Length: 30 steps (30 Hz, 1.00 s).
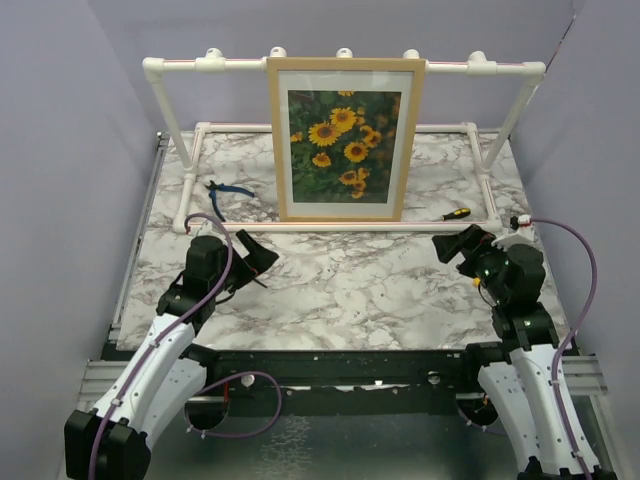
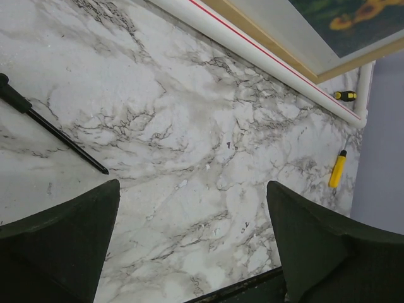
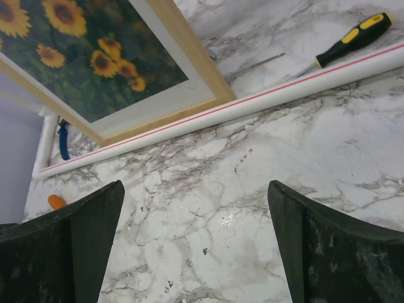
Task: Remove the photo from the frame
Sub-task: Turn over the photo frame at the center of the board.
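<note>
Marbled desk (image 1: 340, 290) holds the frame (image 1: 346, 66) upright, far middle, against a pipe rack (image 1: 180, 66), photo (image 1: 343, 145) inside. Both arms' jaws gape empty. Stiff, light, probably fragile: take its wooden side edges.

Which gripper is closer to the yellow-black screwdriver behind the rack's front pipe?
Right. The right gripper sits just on the near side of the front pipe from the screwdriver. The left gripper is well off to the screwdriver's left.
</note>
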Each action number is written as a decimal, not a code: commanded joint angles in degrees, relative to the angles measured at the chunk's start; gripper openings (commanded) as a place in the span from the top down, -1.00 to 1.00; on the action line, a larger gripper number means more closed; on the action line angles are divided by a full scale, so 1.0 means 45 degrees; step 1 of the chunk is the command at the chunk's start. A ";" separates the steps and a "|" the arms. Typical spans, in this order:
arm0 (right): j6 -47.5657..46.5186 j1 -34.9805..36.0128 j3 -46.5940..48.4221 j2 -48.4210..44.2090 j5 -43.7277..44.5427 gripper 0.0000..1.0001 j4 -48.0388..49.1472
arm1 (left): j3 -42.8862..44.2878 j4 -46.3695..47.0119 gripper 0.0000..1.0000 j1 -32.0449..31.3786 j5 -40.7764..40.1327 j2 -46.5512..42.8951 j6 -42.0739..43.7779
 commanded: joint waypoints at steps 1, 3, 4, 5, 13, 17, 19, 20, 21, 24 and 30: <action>-0.0984 -0.0008 -0.0495 0.0161 -0.2195 -0.98 0.2499 | 0.0454 0.0497 -0.98 -0.0061 0.0402 0.0241 0.0812; -0.1028 -0.0008 -0.0754 0.0332 -0.2835 -0.93 0.3549 | 0.0750 0.0697 -0.98 -0.0061 0.0252 0.0398 0.1076; -0.0995 -0.0018 -0.0679 0.0429 -0.2894 -0.93 0.3654 | 0.0820 0.0936 -0.98 -0.0061 0.0230 0.0485 0.1145; -0.0938 -0.0014 -0.0536 0.0551 -0.2975 -0.93 0.3587 | 0.0829 0.1242 -0.98 -0.0061 0.0228 0.0576 0.1205; -0.1855 -0.0008 -0.0419 0.2054 -0.4465 -0.86 0.5239 | -0.0935 0.6793 -0.94 -0.0061 0.0384 0.1367 0.0449; -0.2064 -0.0008 -0.0078 0.3266 -0.4971 -0.81 0.6897 | -0.0236 0.7792 -0.92 -0.0061 -0.0331 0.2476 0.1317; -0.1946 -0.0008 0.0113 0.4186 -0.5214 -0.75 0.7922 | 0.0328 0.8096 -0.91 -0.0061 -0.0513 0.3245 0.2110; -0.1952 -0.0008 0.0247 0.4702 -0.5328 -0.74 0.8371 | 0.0579 0.8394 -0.89 -0.0061 -0.0527 0.3658 0.2487; -0.1997 -0.0008 0.0447 0.5263 -0.5354 -0.73 0.8761 | 0.0784 0.8724 -0.86 -0.0061 -0.0524 0.4037 0.2774; -0.2306 -0.0008 0.1121 0.6989 -0.5207 -0.71 0.9732 | 0.1316 0.9730 -0.83 -0.0026 -0.0746 0.5258 0.3214; -0.2973 -0.0027 0.3330 1.0313 -0.4639 -0.65 1.0428 | 0.2541 1.1845 -0.76 0.0037 -0.1173 0.7272 0.2939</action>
